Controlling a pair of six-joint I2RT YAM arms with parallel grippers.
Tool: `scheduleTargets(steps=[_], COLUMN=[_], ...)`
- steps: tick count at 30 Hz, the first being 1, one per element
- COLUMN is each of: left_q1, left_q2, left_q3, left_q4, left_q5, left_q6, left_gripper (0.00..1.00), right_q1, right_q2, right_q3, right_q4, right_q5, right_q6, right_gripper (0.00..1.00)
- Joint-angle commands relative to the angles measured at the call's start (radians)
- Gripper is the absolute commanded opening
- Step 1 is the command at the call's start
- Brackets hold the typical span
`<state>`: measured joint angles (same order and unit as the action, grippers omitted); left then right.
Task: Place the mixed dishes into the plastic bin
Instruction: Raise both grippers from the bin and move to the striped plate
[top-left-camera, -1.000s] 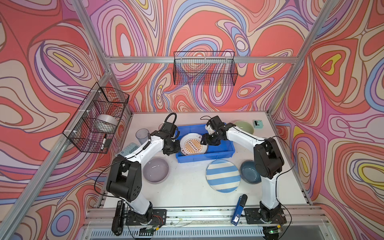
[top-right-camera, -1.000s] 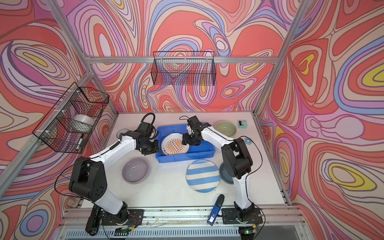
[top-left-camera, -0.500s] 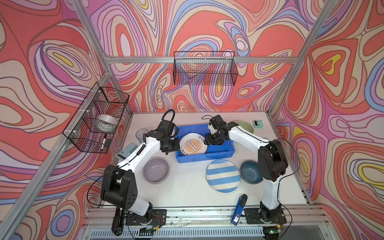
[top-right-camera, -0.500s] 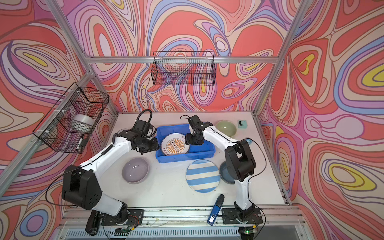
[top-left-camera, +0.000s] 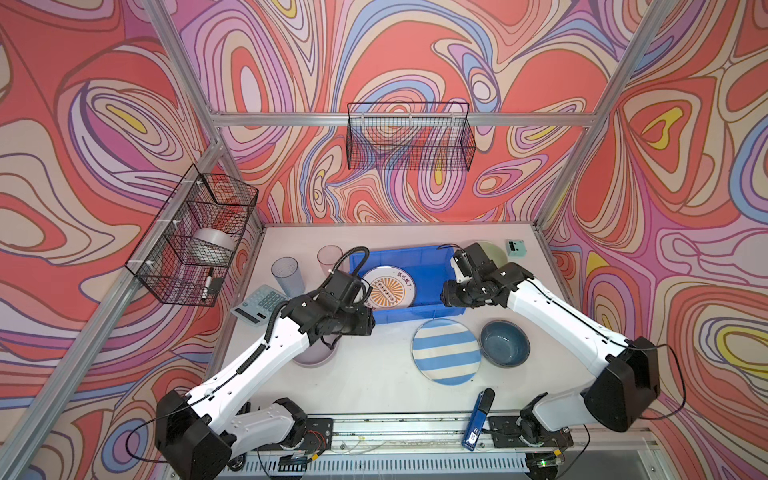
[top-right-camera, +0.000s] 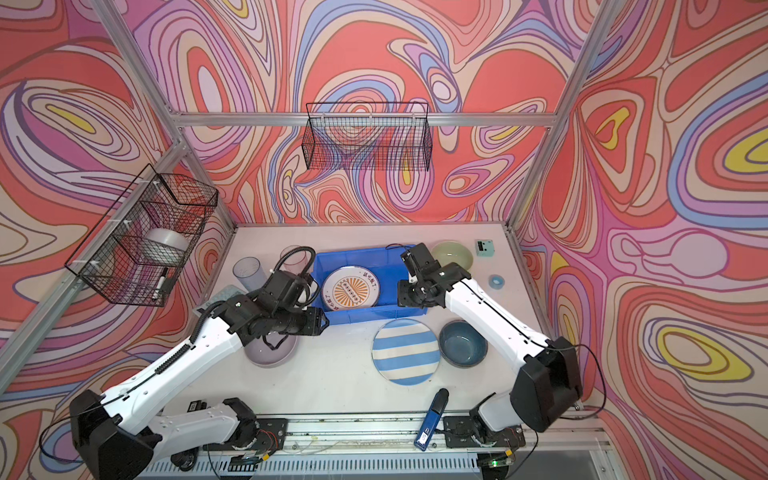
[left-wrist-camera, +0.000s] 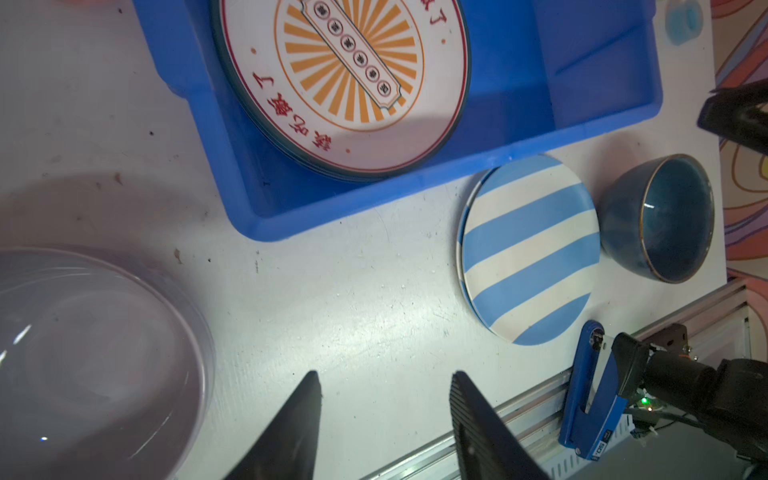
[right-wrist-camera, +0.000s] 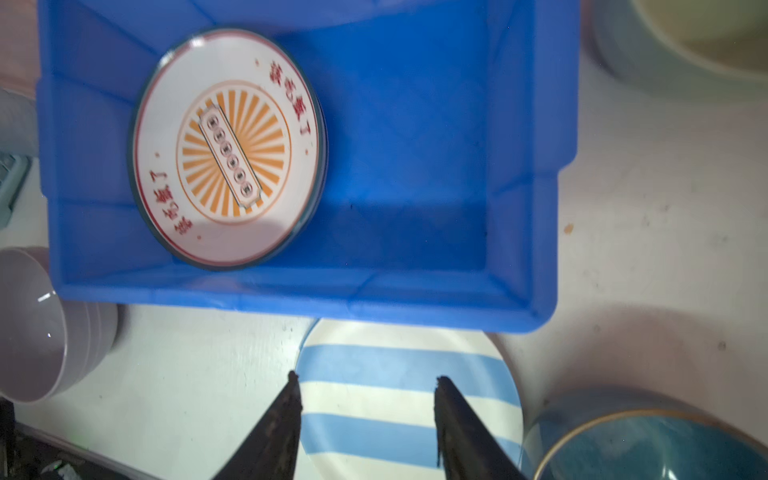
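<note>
The blue plastic bin (top-left-camera: 432, 266) stands mid-table with the orange sunburst plate (top-left-camera: 388, 286) lying flat in its left half. In front of it lie the blue-and-white striped plate (top-left-camera: 446, 351) and the dark blue bowl (top-left-camera: 505, 343). My left arm partly hides the lavender bowl (top-left-camera: 316, 357). Grey-blue cup (top-left-camera: 286, 274) and pink cup (top-left-camera: 329, 257) stand left of the bin; the pale green bowl (top-right-camera: 453, 253) sits behind its right end. My left gripper (left-wrist-camera: 385, 376) is open over bare table between bowl and bin. My right gripper (right-wrist-camera: 368, 376) is open and empty above the striped plate's edge.
A calculator (top-left-camera: 259, 305) lies at the left edge, a small tape roll (top-right-camera: 496, 281) and a teal box (top-left-camera: 516, 248) at the right. A blue tool (top-left-camera: 478, 419) leans on the front rail. Wire baskets (top-left-camera: 409, 141) (top-left-camera: 195, 237) hang on the back and left walls.
My left gripper opened and drew back from the bin's left side toward the front. My right gripper drew back to the bin's right front corner, its jaws a little narrower.
</note>
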<state>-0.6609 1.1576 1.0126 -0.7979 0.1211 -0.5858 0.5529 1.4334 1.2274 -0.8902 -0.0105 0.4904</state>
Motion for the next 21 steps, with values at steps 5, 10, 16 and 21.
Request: scheduleTargets(steps=[5,10,16,21], left_q1=[-0.172,-0.272,-0.281,-0.281], left_q2=[-0.020,-0.018,-0.066,-0.120], left_q3=[-0.129,-0.177,-0.264,-0.318], left_q4=[0.129,0.199,0.245,0.218], left_q5=[-0.076,-0.157,-0.185,-0.200], left_q6=[-0.216,-0.326,-0.370,-0.393], left_gripper=[0.48,0.46,0.48,0.48], right_q1=[0.142,0.219,0.234,0.259], right_q2=[-0.053,-0.015,0.060,0.123], right_q3=[-0.201,-0.309,-0.368,-0.372], right_q4=[0.078,0.180,0.283,0.356], right_q5=[0.002,-0.011,-0.045,-0.108], right_q6=[0.139,0.224,0.243,0.244], right_gripper=[0.47,0.38,0.29,0.27])
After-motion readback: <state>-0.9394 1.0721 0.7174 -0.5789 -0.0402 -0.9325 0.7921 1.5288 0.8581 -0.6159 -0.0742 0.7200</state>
